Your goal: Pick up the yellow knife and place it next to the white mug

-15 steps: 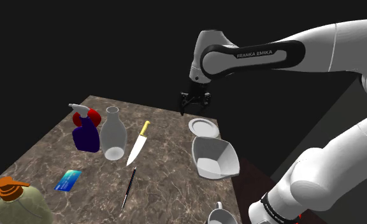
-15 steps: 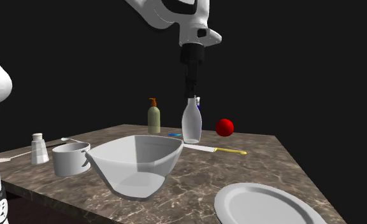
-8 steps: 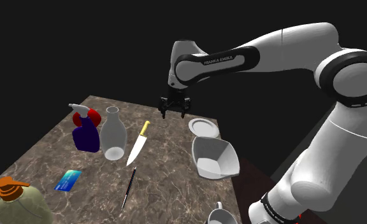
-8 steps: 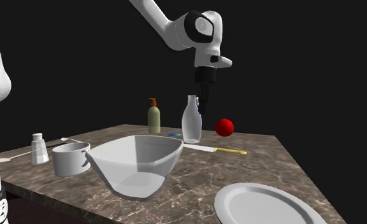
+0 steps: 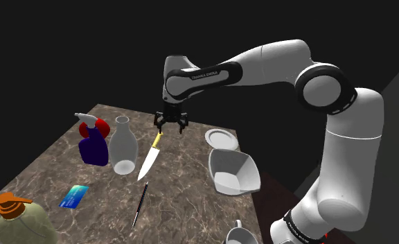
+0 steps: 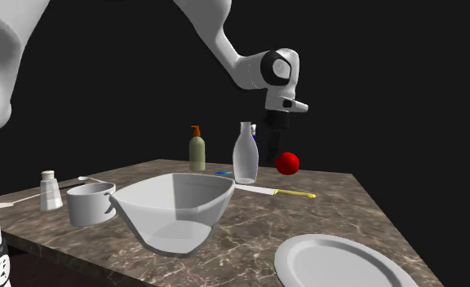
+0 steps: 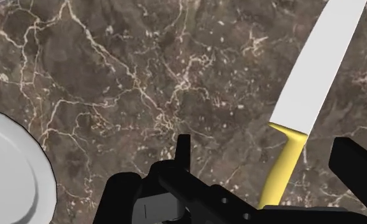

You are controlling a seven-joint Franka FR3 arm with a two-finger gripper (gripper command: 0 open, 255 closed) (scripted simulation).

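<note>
Dark marble surface [image 5: 191, 208] holds the white mug [image 5: 238, 236] at its near edge, then a bowl [image 5: 233, 172], then the yellow knife [image 5: 150, 157] lying flat. Above its handle the gripper [image 5: 171, 126] hangs wide open and empty. A bottle [image 5: 122, 145] stands just beside the blade; a bump could tip it. The far edge is near.

- Bench [image 5: 184, 197]: dark brown marble-patterned stone with pale veining, smooth finish.
- Knife [image 7: 300, 105]: blade plain pale grey, matt; handle yellow, smooth, slight sheen.
- Bottle [image 5: 122, 147]: clear, glassy.
- Plate [image 6: 339, 265]: white, smooth, matt.
</note>
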